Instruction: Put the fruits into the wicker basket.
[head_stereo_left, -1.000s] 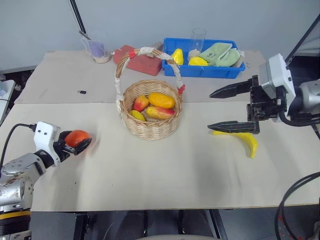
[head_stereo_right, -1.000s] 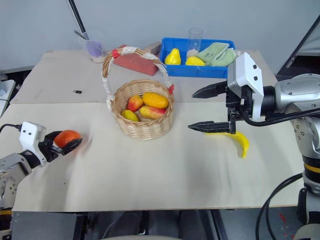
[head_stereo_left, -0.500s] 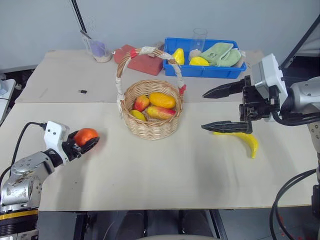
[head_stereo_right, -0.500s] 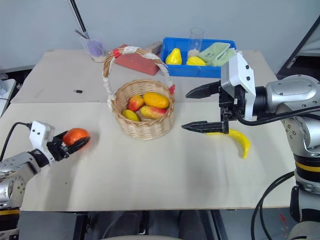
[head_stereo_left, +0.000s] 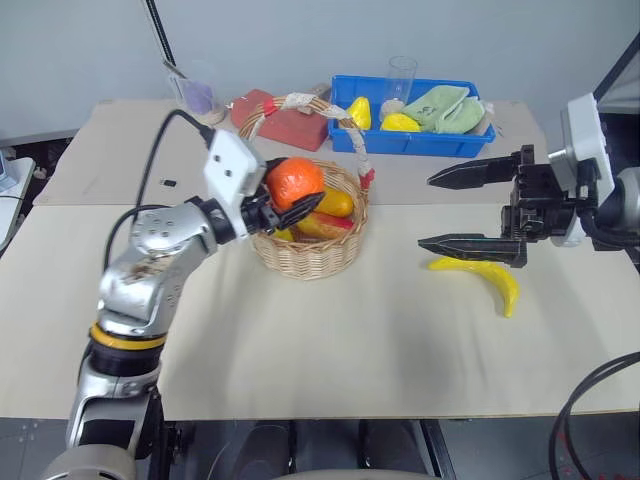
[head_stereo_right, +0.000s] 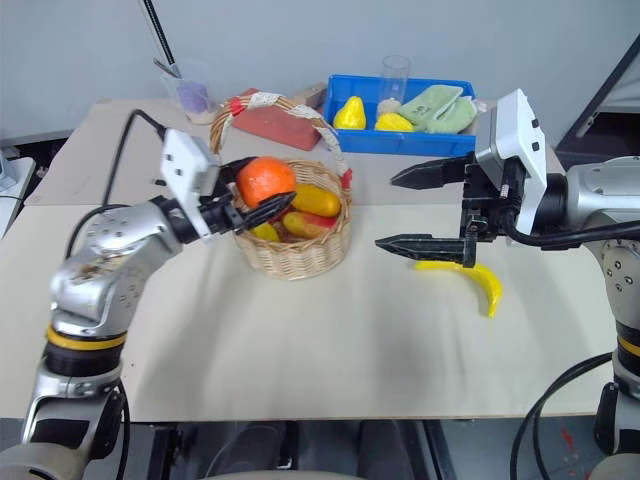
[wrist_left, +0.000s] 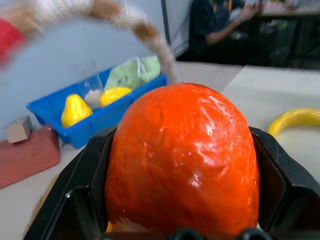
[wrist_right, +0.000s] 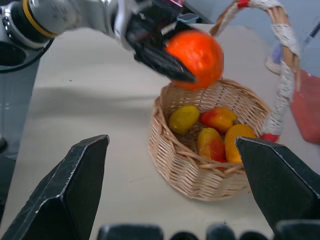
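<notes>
L claw (head_stereo_left: 285, 205) w/ orange (head_stereo_left: 294, 183) now over basket (head_stereo_left: 310, 255), beige table (head_stereo_left: 330, 350)

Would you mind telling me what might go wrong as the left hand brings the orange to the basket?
The left hand holds the orange close beside the wicker basket's arched handle; it might knock it. The basket already holds fruit, so a dropped orange could bounce out.
</notes>
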